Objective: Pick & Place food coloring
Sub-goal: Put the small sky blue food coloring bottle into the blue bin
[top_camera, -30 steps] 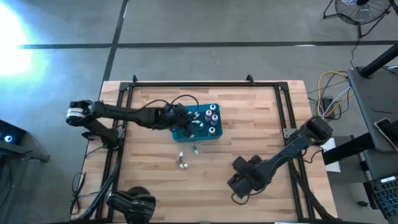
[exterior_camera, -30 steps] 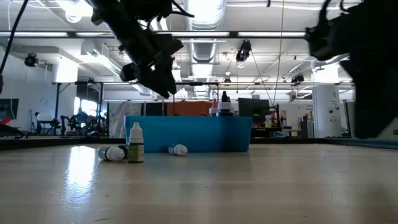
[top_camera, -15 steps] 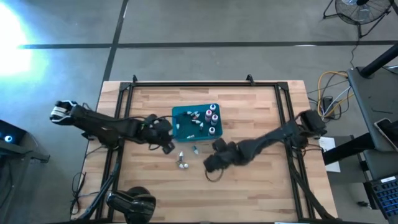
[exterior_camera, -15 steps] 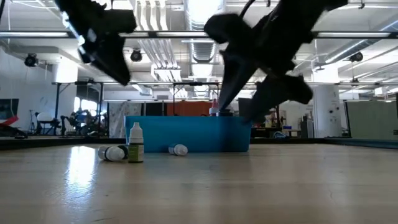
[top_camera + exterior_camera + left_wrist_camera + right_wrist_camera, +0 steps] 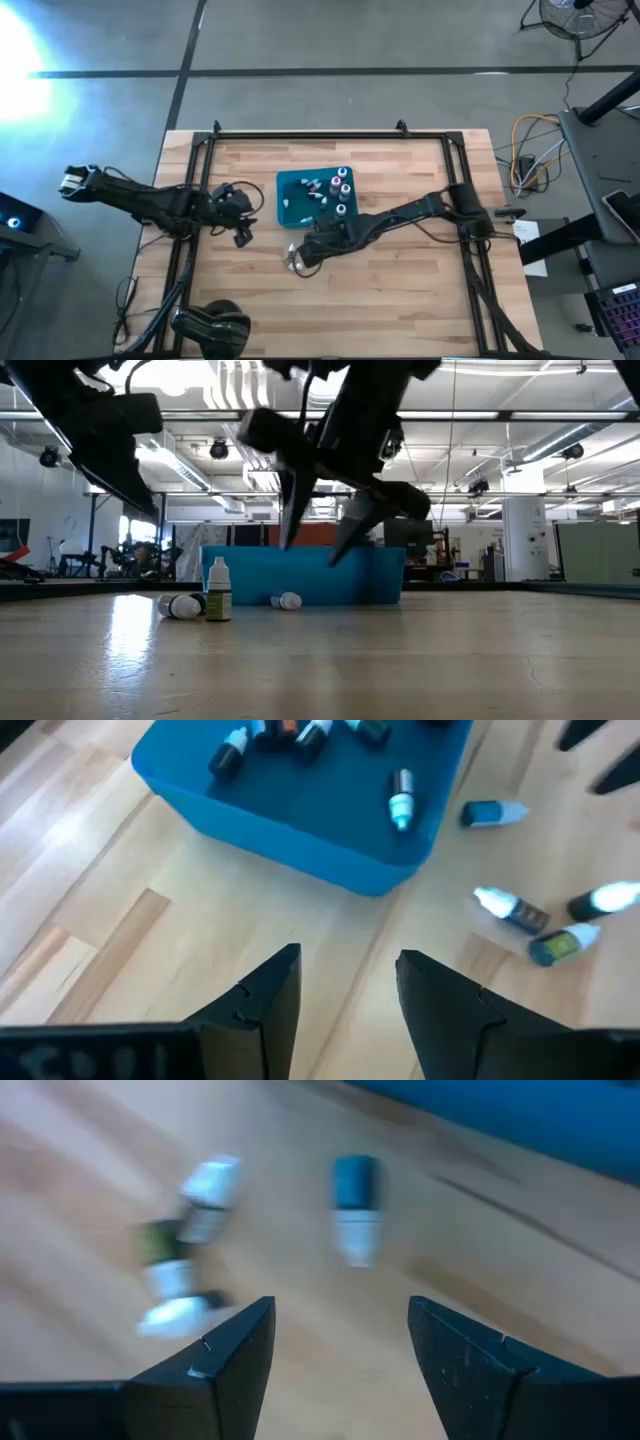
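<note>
Food coloring bottles [image 5: 293, 258] lie loose at frame center, more inside the teal bin [image 5: 283, 190]. Left gripper [image 5: 240, 222], left of the bin, jaws apart and empty. Right gripper [image 5: 303, 252], jaws apart, hovers by the loose bottles.

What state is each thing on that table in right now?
Teal bin: upright, holding several small bottles.
Blue bottle: lying on the table outside the bin.
Standing bottle: upright, white cap on.
Bottle beside it: lying down.
Left gripper: fingers open, empty.
Right gripper: fingers open, empty, above the loose bottles.
</note>
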